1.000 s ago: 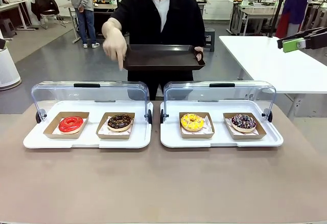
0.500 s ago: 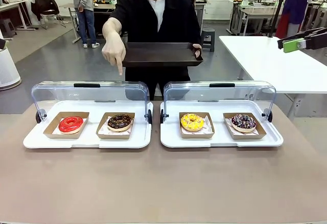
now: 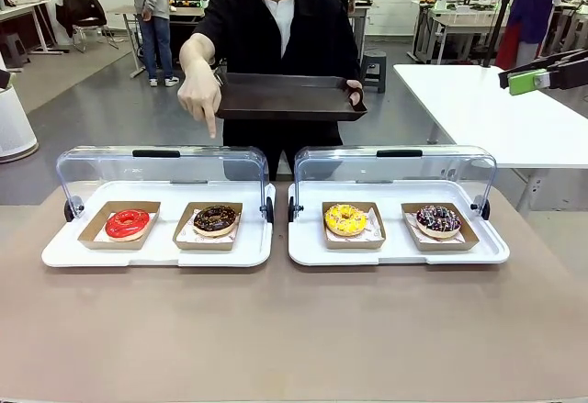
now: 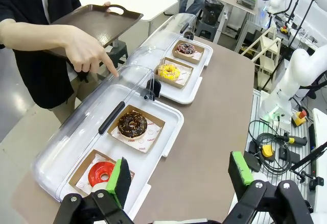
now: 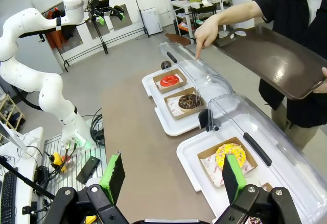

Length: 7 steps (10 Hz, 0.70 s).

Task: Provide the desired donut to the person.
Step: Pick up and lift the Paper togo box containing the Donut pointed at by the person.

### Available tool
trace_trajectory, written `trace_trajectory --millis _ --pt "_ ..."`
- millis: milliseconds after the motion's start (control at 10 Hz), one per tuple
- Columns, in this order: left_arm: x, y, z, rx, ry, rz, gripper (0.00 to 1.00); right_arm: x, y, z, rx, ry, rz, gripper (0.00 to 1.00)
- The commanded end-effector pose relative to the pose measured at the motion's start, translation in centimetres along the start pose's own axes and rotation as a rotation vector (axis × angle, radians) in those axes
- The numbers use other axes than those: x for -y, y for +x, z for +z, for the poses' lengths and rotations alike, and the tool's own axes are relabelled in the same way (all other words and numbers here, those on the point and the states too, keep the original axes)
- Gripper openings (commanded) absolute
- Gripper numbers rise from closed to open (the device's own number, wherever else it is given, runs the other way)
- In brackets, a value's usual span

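Four donuts lie in cardboard trays on two white trays: a red donut [image 3: 127, 223], a chocolate donut [image 3: 215, 218], a yellow donut [image 3: 345, 219] and a dark sprinkled donut [image 3: 438, 220]. The person [image 3: 276, 27] stands across the table, holding a dark serving tray [image 3: 289, 97] in one hand. Their other hand [image 3: 200, 91] points a finger down, above the chocolate donut [image 4: 132, 123]. My left gripper [image 4: 180, 175] hangs open high over the table's near left, empty. My right gripper [image 5: 172, 177] is open and empty too, raised above the right side [image 3: 514, 77].
Clear domed lids [image 3: 161, 169] [image 3: 395, 166] stand raised at the back of the white trays [image 3: 64, 254] [image 3: 491, 251]. The near half of the brown table [image 3: 294, 330] is bare. A white table [image 3: 496, 114] stands at the far right. My left arm [image 5: 30, 27] shows far off.
The person's pointing hand has dropped a little and drifted left, finger still aimed down at the left tray. Both grippers have stayed put and open.
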State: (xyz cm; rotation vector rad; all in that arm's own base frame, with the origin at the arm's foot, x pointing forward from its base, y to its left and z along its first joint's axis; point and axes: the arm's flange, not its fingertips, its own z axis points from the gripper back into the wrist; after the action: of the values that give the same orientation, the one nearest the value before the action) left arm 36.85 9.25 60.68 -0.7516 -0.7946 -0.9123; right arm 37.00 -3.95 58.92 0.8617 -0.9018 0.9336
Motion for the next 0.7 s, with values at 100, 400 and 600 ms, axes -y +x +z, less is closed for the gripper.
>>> trace_trajectory --millis 100,400,600 --pt "-0.1 0.1 0.0 0.021 -0.008 -0.010 1.00 0.2 0.2 -0.2 0.024 0.010 0.007 1.00" --pt "0.4 2.8 -1.2 -0.156 -0.043 -0.059 1.00 0.2 0.2 -0.2 0.024 0.010 0.007 1.00" --pt "0.9 7.0 -5.8 -0.438 -0.088 -0.134 1.00 0.2 0.2 -0.2 0.024 0.010 0.007 1.00"
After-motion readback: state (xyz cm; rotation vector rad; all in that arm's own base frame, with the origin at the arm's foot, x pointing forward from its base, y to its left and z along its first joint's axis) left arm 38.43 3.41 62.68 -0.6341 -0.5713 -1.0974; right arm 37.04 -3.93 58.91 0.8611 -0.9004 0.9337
